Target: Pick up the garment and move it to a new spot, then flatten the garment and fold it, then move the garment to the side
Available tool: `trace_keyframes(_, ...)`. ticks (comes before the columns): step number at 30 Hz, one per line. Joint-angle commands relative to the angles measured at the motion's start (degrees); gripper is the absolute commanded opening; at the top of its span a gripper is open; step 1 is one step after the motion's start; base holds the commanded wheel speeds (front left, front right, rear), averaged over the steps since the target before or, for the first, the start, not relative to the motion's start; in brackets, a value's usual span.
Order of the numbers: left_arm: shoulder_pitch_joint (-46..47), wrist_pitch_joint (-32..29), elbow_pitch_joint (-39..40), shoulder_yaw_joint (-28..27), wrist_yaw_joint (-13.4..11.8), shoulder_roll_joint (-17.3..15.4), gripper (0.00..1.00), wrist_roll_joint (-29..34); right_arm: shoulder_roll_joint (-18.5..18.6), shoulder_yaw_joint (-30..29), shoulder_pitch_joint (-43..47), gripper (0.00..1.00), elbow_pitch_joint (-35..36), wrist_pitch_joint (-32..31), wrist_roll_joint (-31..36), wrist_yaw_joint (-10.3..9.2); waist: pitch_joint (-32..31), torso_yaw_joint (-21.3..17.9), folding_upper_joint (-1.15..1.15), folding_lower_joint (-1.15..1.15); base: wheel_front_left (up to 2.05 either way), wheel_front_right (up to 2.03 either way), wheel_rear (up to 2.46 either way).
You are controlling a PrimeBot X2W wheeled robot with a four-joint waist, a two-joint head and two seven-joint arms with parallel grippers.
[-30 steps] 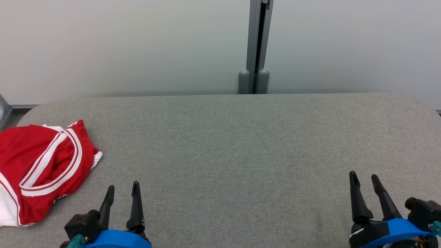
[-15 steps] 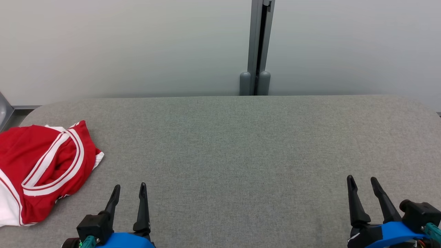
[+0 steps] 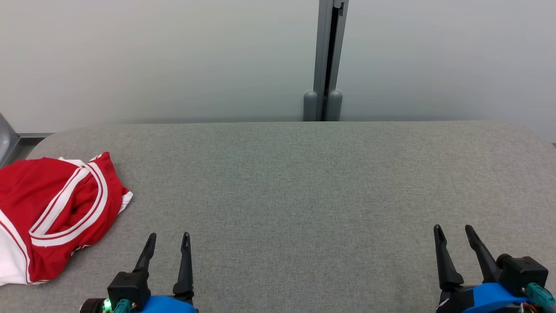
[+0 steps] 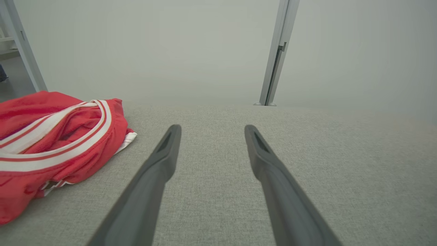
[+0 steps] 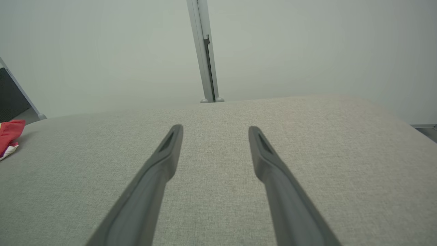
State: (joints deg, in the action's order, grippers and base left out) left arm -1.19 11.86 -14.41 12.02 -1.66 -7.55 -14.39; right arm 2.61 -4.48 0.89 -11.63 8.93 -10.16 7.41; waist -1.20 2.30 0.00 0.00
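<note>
The garment is red with white stripes and lies crumpled at the left end of the grey table. It also shows at the left of the left wrist view and as a small red patch at the far left of the right wrist view. My left gripper stands open near the front edge, just right of the garment and not touching it. In its own view the left gripper has nothing between its fingers. My right gripper is open at the front right, and the right gripper holds nothing.
A pale wall with a grey vertical post stands right behind the table's far edge. The fabric-covered tabletop has rounded corners. A grey metal frame part shows past the table's left end.
The right gripper has shifted slightly toward the bottom edge of the head view, the left one a little to the right. The whole picture has shifted slightly, so the head camera moved. The garment lies as before.
</note>
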Motion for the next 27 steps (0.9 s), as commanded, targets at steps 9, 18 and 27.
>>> trace_keyframes(9, -1.1, 0.1, 0.9, 0.6, -0.9, -0.3, 1.0, 1.8, 0.5, 0.0, 0.9, 1.0, 0.3, 0.7, 2.9, 0.09, -0.2, 0.3, 0.0, 0.0, 0.0, 0.0, 0.0)
trace_keyframes(18, -1.8, -0.8, 1.3, 0.4, -0.8, -0.2, 1.0, -0.1, 0.4, -0.1, 0.7, 1.0, 0.0, 0.8, 2.9, 0.09, -0.2, 0.3, 0.0, 0.0, 0.0, 0.0, 0.0)
trace_keyframes(27, -1.6, -0.5, 1.7, 0.6, -1.3, -0.6, 1.0, -0.3, 0.4, 0.1, 1.1, 1.0, 0.7, 0.7, 3.3, 0.09, -0.2, 1.6, 0.0, 0.0, 0.0, 0.0, 0.0)
